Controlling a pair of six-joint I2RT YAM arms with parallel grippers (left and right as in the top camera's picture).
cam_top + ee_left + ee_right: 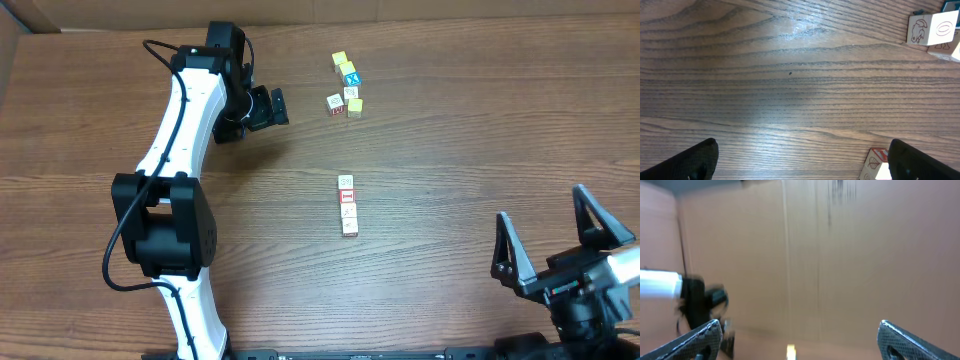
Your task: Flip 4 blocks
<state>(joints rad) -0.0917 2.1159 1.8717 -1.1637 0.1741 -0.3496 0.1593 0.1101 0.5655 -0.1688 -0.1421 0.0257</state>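
Wood-grain worktop [480, 150] fills the overhead view.

L arm [185, 110], white w/ black joints, reaches from the near edge up to the far-left area. L fingers [272, 108] are spread wide w/ nothing btwn them, over bare wood just left of the far cube cluster. In the L wrist view both dark tips sit at the bottom corners, mostly wood grain btwn them.

R fingers [541, 206] are at the near-right corner, also fully apart and empty, well away from all cubes. R wrist view is blurred: brown backdrop, tips in the bottom corners, a small pale-yellow spot low at ctr, too soft to ID.

The blocks [347, 204]: four in a tight straight row at ctr of the worktop, touching end to end, running far to near. Faces are white/cream, one w/ a red frame. They lie well apart from both sets of fingers.

Cube cluster [347, 85] lies at far ctr-right: yellow-topped, blue-marked and white cubes bunched together.

L wrist view also shows a cream cube [932, 29] w/ line drawings at top right, and a red-framed leaf cube [874, 164] at the bottom edge beside one tip.
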